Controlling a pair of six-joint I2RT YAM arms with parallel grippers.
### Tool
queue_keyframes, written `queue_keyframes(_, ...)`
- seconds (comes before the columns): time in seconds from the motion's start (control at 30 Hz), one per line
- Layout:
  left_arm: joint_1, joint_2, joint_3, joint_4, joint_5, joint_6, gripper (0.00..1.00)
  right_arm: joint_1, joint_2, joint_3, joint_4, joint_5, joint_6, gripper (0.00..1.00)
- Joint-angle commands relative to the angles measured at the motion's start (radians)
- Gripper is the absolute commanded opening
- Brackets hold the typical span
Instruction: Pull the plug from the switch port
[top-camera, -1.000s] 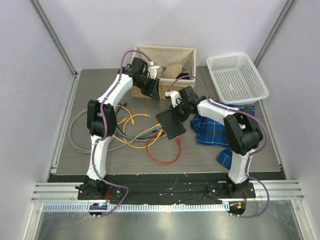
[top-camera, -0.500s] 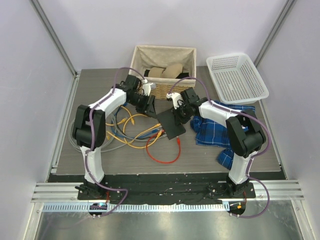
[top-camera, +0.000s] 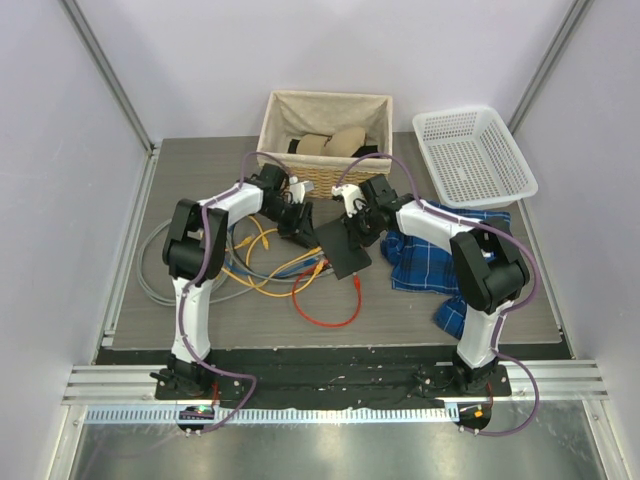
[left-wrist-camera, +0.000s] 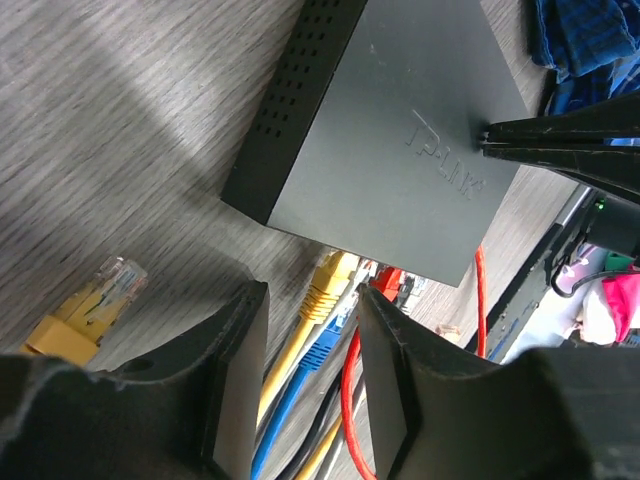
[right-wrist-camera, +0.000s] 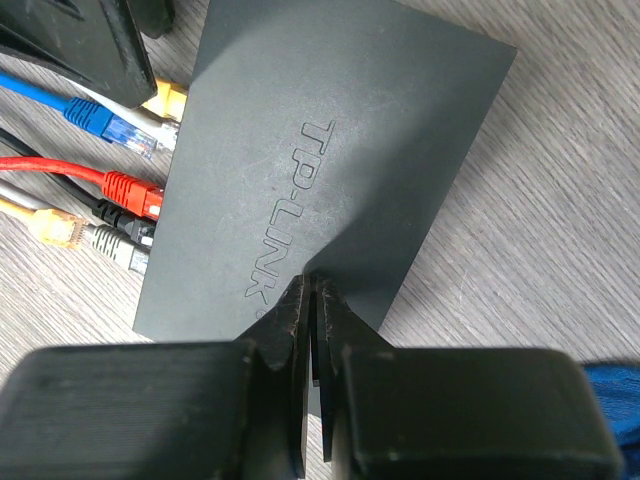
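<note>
A red cable (top-camera: 327, 323) lies in a loop closest to the near edge of the bench (top-camera: 260, 330). Just beyond it, a tangle of yellow cables (top-camera: 262, 262) spreads to the left, and a grey cable (top-camera: 148, 268) curves round near the left edge.

The switch (top-camera: 341, 250) lies flat about the middle of the bench, skewed to its edges, with its socket edge facing the tangle. A yellow plug (left-wrist-camera: 326, 292), a blue plug (left-wrist-camera: 320, 350), a red plug (right-wrist-camera: 128, 188) and a grey plug (right-wrist-camera: 108, 243) reach that edge. I cannot tell whether each is seated. A loose yellow plug (left-wrist-camera: 88, 312) lies on bare bench apart from the switch.

The left end effector (left-wrist-camera: 310, 380) is released, and the yellow and blue plugs lie in the gap with neither one pinched. The right end effector (right-wrist-camera: 311, 300) is clenched and empty, its tips resting on the switch's top face beside the moulded lettering.

A blue checked cloth (top-camera: 440, 255) lies right of the switch. A lined wicker basket (top-camera: 322, 98) stands at the far edge, and a white plastic basket (top-camera: 470, 155) sits at the far right corner.
</note>
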Motion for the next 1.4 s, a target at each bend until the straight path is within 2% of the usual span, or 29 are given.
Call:
queue_keyframes(0.0, 0.003, 0.021, 0.020, 0.014, 0.026, -0.002, 0.44, 0.009, 0.063, -0.024, -0.083, 0.043, -0.008, 0.08)
queue_keyframes(0.53, -0.005, 0.093, 0.046, 0.017, 0.083, -0.055, 0.37, 0.014, 0.060, -0.028, -0.081, 0.048, -0.014, 0.08)
queue_keyframes(0.83, -0.033, 0.114, 0.043, 0.011, 0.005, -0.061, 0.33, 0.015, 0.056, -0.030, -0.081, 0.049, -0.014, 0.08)
queue_keyframes(1.03, -0.065, 0.124, 0.043, -0.001, -0.048, -0.051, 0.23, 0.017, 0.056, -0.027, -0.081, 0.051, -0.014, 0.08)
queue_keyframes(1.13, -0.069, 0.133, 0.046, -0.010, -0.075, -0.051, 0.13, 0.017, 0.060, -0.025, -0.080, 0.051, -0.014, 0.08)
queue_keyframes(1.17, -0.070, 0.136, 0.052, -0.013, -0.086, -0.055, 0.05, 0.018, 0.061, -0.024, -0.080, 0.051, -0.014, 0.08)
queue_keyframes(1.2, -0.071, 0.137, 0.056, -0.020, -0.098, -0.056, 0.01, 0.017, 0.061, -0.024, -0.081, 0.051, -0.014, 0.08)
queue_keyframes(1.37, -0.070, 0.137, 0.094, -0.059, -0.126, -0.026, 0.00, 0.017, 0.063, -0.025, -0.080, 0.052, -0.012, 0.08)
